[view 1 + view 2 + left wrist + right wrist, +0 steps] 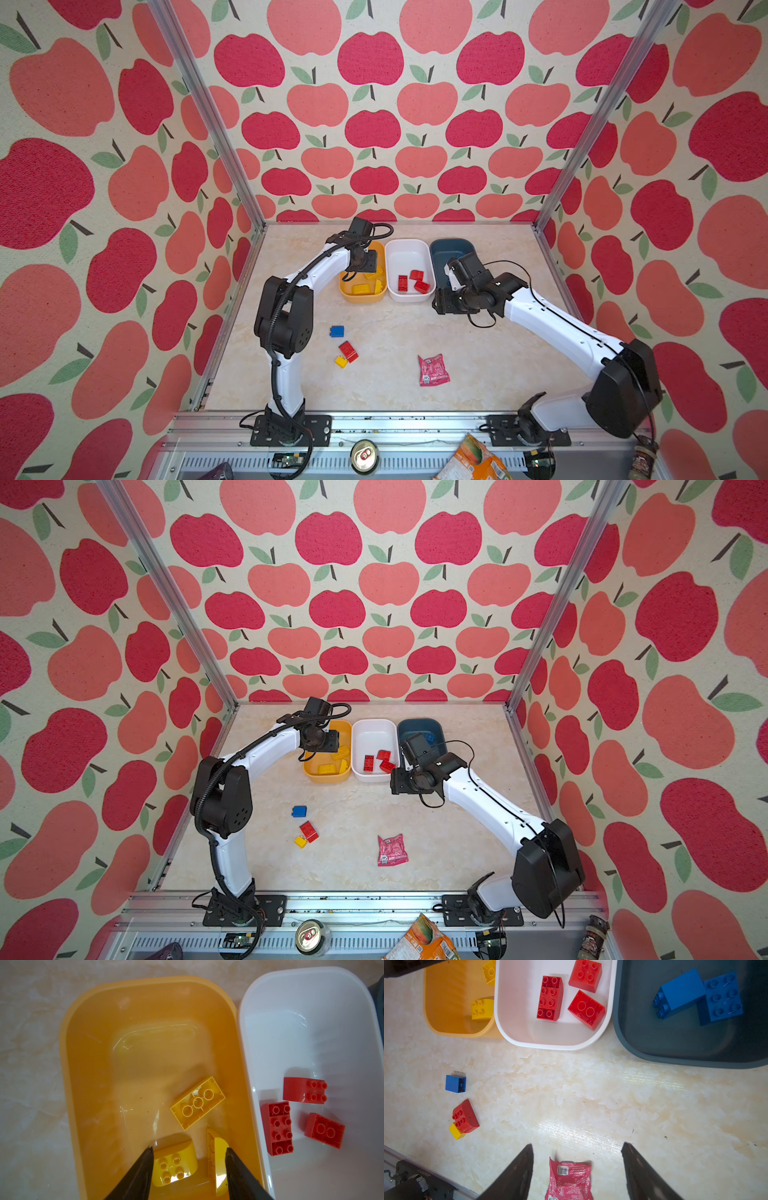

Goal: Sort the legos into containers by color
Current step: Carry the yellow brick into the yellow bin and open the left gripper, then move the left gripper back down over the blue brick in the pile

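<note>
Black fingers (137,1174) of the left gripper (189,1148) are standing partly apart above the yellow-orange bin (70,1084), pinching nothing; a curved yellow brick (174,1163) is lying on the bin floor between them and a half-round yellow piece (218,1159) is standing on edge just beside one finger, so the drop looks done. Finishing it well probably means rising straight up, since a sideways swing is risking a knock on that tilted piece or on the rim touching the white bin (291,1012). Meanwhile the right gripper (577,1144) is hanging wide and empty above the table (415,332) in front of the bins. Three legos are lying loose: a blue brick (337,331), bound for the dark blue-grey bin (654,1047), and a red brick (348,351) touching a small yellow brick (340,361). Bare marble is lying round them, with the pink packet (433,370) sitting apart, giving free approach
</note>
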`<act>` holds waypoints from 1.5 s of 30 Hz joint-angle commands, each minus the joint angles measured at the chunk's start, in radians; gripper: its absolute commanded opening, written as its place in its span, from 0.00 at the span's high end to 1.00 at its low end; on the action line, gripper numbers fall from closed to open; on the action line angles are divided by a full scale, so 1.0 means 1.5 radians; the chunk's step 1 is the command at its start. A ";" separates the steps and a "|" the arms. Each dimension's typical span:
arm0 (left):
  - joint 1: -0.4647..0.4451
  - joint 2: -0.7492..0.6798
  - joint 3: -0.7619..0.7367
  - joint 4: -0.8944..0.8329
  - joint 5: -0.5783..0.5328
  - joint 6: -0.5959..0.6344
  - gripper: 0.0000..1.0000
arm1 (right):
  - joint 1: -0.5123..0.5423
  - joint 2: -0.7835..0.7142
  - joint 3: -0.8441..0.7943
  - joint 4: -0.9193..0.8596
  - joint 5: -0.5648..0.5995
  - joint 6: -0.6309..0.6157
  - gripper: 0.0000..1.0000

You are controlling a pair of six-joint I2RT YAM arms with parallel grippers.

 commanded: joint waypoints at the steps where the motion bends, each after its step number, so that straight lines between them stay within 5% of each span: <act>1: 0.004 -0.030 -0.012 0.012 0.013 -0.010 0.41 | -0.004 -0.006 0.003 -0.002 -0.002 0.010 0.30; 17: -0.043 -0.317 -0.288 0.010 -0.013 -0.071 0.26 | -0.004 -0.001 -0.009 0.012 -0.018 0.007 0.30; 28: -0.021 -0.490 -0.463 -0.045 -0.013 -0.112 0.22 | -0.003 -0.001 -0.020 0.022 -0.029 0.012 0.29; 45: 0.046 -0.464 -0.572 0.016 0.034 -0.112 0.21 | -0.004 -0.044 -0.096 0.059 -0.066 0.036 0.29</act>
